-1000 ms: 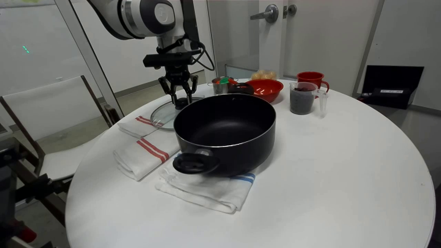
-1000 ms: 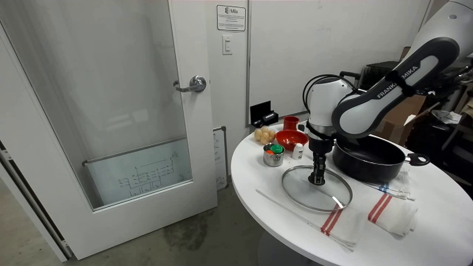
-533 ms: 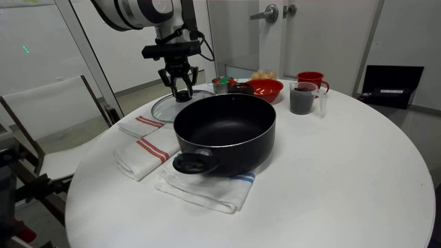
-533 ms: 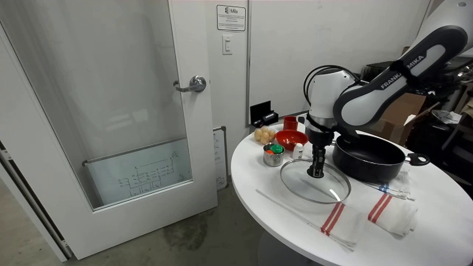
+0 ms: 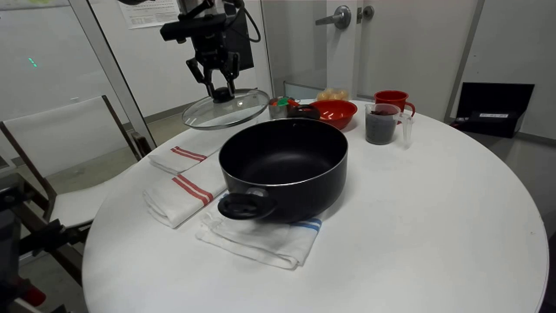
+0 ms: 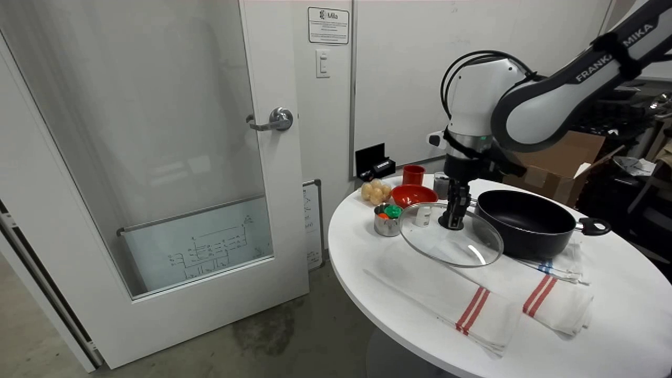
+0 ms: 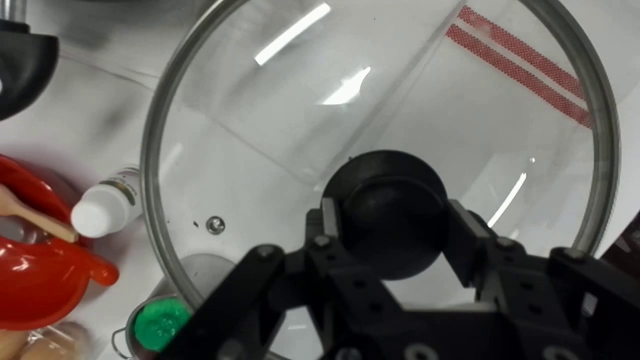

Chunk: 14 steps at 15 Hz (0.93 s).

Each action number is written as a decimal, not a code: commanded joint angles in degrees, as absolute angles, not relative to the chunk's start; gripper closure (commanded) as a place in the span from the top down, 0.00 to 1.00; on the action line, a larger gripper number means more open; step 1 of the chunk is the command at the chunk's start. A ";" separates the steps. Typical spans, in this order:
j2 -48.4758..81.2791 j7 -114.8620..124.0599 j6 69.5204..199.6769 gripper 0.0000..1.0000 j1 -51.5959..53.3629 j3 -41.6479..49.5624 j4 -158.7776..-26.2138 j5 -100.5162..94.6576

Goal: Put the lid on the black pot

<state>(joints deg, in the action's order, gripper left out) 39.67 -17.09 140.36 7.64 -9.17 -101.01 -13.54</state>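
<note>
The lid (image 5: 217, 116) is round clear glass with a metal rim and a black knob. My gripper (image 5: 223, 91) is shut on the knob, with one finger on each side, as the wrist view (image 7: 392, 220) shows. The lid hangs slightly tilted in the air above the table and towels; it also shows in an exterior view (image 6: 446, 245) and fills the wrist view (image 7: 280, 130). The black pot (image 5: 299, 202) stands uncovered beside the lid, on a blue-striped towel; it also shows in an exterior view (image 6: 525, 242). A black pot handle (image 7: 25, 70) shows at the wrist view's left edge.
Red-striped towels (image 5: 180, 202) lie beside the pot. A steel cup (image 6: 387, 227) with a green thing, a white bottle (image 7: 102, 210), a red bowl (image 5: 336, 114), a red mug (image 5: 391, 99), a measuring cup (image 5: 380, 128) and yellowish round things (image 6: 376, 192) stand near the far edge.
My gripper has risen with the lid held by its knob. The lid has come up from near the table to above the towels and tilts slightly. The pot has not moved.
</note>
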 commanded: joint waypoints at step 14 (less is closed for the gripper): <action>28.64 -9.65 141.00 0.26 2.37 -0.49 -110.48 -12.93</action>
<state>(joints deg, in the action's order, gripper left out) 30.79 -11.83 140.38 3.70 -2.17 -108.52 -13.54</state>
